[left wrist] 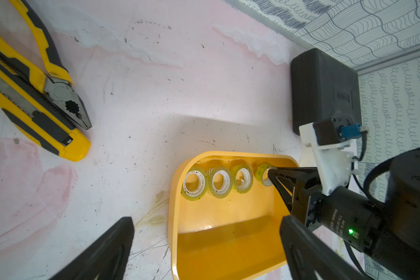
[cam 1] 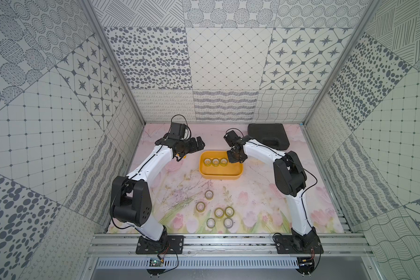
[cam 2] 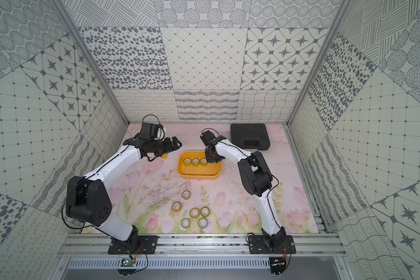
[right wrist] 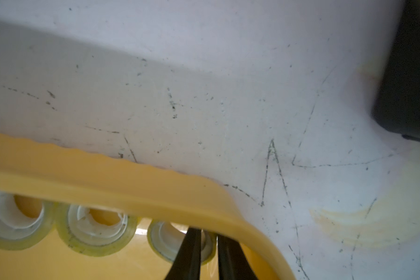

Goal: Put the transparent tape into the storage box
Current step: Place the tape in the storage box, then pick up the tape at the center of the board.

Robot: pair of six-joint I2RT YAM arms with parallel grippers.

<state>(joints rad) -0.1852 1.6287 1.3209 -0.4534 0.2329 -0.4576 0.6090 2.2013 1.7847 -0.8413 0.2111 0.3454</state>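
A: How's the table (cam 1: pixel 252 201) looking?
B: Pink and floral, patterned walls (cam 1: pixel 228 60) enclosing it. The storage box (cam 1: pixel 220 176) is lying at twelve, long axis nine-to-three, holding four tape rolls (cam 1: pixel 215 162); six loose rolls (cam 1: pixel 218 212) are sitting at six.
A: Pincers?
B: Left pincer (cam 1: pixel 199 144) gaping wide; right pincer (right wrist: pixel 207 234) narrowly straddling the three-o'clock roll (left wrist: pixel 262 172), grip unclear.

Pliers (left wrist: pixel 63 97) lie against utility knife (left wrist: pixel 41 128); black case (cam 1: pixel 268 135) apart.

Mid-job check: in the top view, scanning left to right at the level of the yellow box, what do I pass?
left gripper → transparent tape rolls in a row inside the storage box: left roll, middle roll, right roll → right gripper → black hard case
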